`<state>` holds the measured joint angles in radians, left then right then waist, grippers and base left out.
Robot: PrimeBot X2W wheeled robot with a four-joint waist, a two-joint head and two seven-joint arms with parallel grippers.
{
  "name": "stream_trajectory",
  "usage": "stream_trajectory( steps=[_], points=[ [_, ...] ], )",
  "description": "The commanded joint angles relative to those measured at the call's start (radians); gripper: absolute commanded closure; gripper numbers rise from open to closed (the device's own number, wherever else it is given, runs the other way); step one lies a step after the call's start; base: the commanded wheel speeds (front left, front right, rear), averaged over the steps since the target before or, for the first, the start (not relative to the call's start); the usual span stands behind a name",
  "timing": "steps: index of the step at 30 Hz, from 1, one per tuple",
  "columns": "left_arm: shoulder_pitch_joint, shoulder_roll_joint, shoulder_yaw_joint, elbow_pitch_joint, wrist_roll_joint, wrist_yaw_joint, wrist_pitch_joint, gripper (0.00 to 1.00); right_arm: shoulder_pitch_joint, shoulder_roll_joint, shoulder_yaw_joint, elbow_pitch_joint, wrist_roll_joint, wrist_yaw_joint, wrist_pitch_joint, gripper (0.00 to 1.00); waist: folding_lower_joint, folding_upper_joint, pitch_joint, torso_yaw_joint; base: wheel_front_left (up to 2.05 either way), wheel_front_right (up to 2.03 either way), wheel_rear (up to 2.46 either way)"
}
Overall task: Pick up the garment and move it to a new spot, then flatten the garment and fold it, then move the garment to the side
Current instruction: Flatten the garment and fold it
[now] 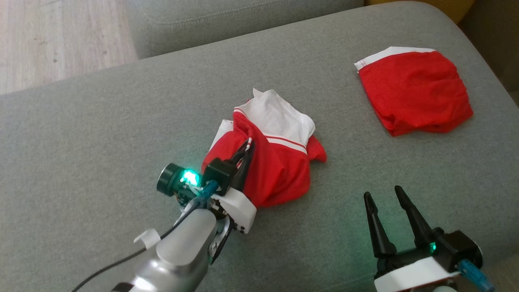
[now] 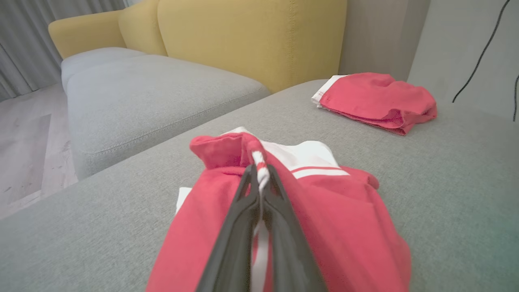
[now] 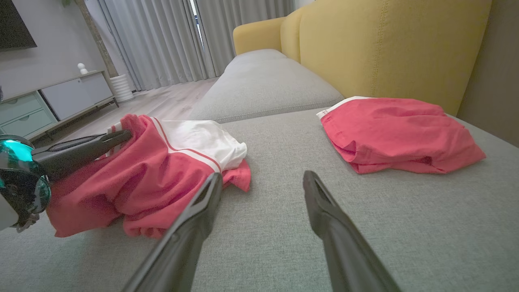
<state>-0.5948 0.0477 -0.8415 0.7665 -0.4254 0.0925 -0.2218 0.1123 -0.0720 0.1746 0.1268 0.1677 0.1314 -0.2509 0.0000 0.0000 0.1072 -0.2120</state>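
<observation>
No writing (labels, numbers, signs) can be read.

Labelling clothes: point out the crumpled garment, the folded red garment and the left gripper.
crumpled garment (image 1: 279,174), head view, red body.
folded red garment (image 1: 413,93), head view, top layer.
left gripper (image 2: 261,174), left wrist view, where jaws meet.

Head looks down; both wrists face low, sharing the garment (image 1: 279,170).

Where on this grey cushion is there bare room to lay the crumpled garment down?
Widest: the cushion left of the crumpled garment. Also the strip between it and the second garment, and the near patch between left gripper and right gripper. Far right is taken.
</observation>
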Motion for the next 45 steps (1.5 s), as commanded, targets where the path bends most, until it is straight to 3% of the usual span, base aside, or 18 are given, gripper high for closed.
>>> stream_trajectory(
  steps=[1, 6, 12, 19, 23, 28, 33, 38, 45],
  points=[
    [-0.061, 0.003, 0.018, -0.023, -0.008, -0.006, -0.012, 1.00, -0.024, -0.010, 0.021, -0.027, 0.007, -0.001, -0.011, 0.00, 0.0000, 0.0000, -0.003, 0.000, 0.00, 0.00, 0.00],
    [-0.134, 0.003, -0.023, -0.051, -0.028, -0.050, -0.023, 1.00, -0.029, -0.007, 0.025, -0.024, 0.009, -0.001, -0.011, 0.00, 0.0000, 0.0000, -0.021, -0.006, 0.00, 0.00, 0.00],
    [-0.361, 0.003, -0.036, -0.089, -0.035, -0.118, -0.029, 1.00, -0.031, -0.001, 0.028, -0.020, 0.009, -0.001, -0.011, 0.00, 0.0000, 0.0000, -0.059, -0.031, 0.00, 0.00, 0.00],
    [-0.648, 0.003, 0.096, -0.107, -0.129, -0.165, -0.036, 1.00, -0.008, 0.004, 0.023, -0.014, 0.006, -0.001, -0.011, 0.00, 0.0000, 0.0000, -0.099, -0.041, 0.00, 0.00, 0.00],
    [-0.680, 0.007, 0.169, -0.101, -0.203, -0.184, -0.037, 1.00, 0.007, 0.006, 0.005, -0.021, 0.002, -0.001, -0.011, 0.00, 0.0000, 0.0000, -0.112, -0.012, 0.00, 0.00, 0.00],
    [-0.525, 0.042, 0.156, -0.102, -0.256, -0.200, -0.020, 1.00, 0.021, 0.009, -0.012, -0.031, -0.001, -0.001, -0.011, 0.00, 0.0000, 0.0000, -0.114, 0.033, 0.00, 0.00, 0.00],
    [-0.151, 0.096, 0.081, -0.089, -0.275, -0.200, -0.027, 1.00, 0.039, 0.010, -0.030, -0.041, -0.006, -0.001, -0.011, 0.00, 0.0000, 0.0000, -0.092, 0.105, 0.00, 0.00, 0.00],
    [0.112, 0.115, 0.080, -0.101, -0.261, -0.153, -0.039, 1.00, 0.028, 0.005, -0.037, -0.045, -0.009, -0.001, -0.011, 0.00, 0.0000, 0.0000, -0.069, 0.148, 0.00, 0.00, 0.00],
    [0.321, 0.151, 0.180, -0.277, -0.162, -0.091, -0.040, 1.00, 0.027, -0.001, -0.044, -0.045, -0.012, -0.001, -0.011, 0.00, 0.0000, 0.0000, -0.059, 0.191, 0.00, 0.00, 0.00]
  ],
)
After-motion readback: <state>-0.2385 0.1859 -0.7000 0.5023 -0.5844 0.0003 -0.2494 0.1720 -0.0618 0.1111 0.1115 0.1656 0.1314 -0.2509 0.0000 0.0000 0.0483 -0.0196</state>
